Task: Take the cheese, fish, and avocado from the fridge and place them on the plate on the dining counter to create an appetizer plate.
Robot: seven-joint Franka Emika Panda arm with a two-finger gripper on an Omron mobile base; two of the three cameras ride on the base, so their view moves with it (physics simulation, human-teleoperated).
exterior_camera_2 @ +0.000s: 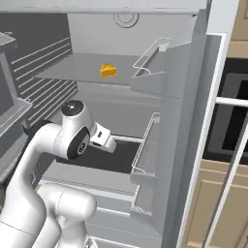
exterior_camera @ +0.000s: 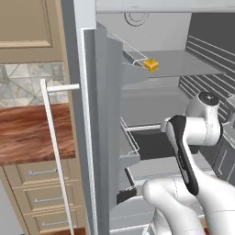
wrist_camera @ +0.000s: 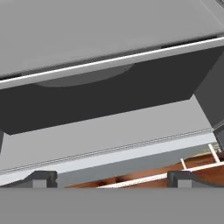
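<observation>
One yellow wedge of cheese (exterior_camera: 150, 64) on smooth grey fridge (exterior_camera_2: 116, 104) shelf; gripper (wrist_camera: 111, 178) spread wide

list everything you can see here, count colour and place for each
cheese: one, yellow-orange, on the upper shelf inside the fridge
fridge: one, light grey, doors open, grey shelves inside
door bins: at least two, grey with thin wire rails, on the inner side of the open door
bar handle: one, white, on the outside of the open door in the left base view
wood-grain counter: one, reddish-brown, left of the fridge
drawers: a stack, beige, under that counter
arm: one, white with dark joints, bent low in front of the fridge's lower shelves
gripper: one, dark finger tips set apart, facing a dark gap between shelves
</observation>
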